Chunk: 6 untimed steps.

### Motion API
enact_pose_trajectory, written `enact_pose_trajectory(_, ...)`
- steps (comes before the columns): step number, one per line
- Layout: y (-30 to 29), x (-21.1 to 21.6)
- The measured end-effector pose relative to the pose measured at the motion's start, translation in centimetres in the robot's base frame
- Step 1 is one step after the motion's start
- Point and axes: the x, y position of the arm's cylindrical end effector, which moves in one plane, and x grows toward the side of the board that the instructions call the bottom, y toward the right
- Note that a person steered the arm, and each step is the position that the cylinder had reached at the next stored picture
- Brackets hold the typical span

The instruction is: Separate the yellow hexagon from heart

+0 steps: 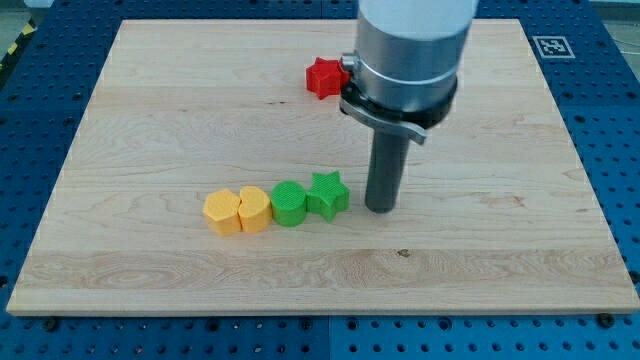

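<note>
One red star [322, 77] half behind the arm [405, 60].

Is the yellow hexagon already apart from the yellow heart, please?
No, still together: the yellow hexagon touches the yellow heart, no gap showing. My tip stands right of the green star.

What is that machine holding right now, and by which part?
Nothing. My tip only pushes; it stands on the board, just right of the green star, apparently not touching it.
</note>
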Motion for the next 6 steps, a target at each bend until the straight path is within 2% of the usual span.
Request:
enact_pose_trajectory(1,0.2,3.1)
enact_pose_trajectory(4,-1.1,7.2)
enact_pose_trajectory(6,-7.9,7.2)
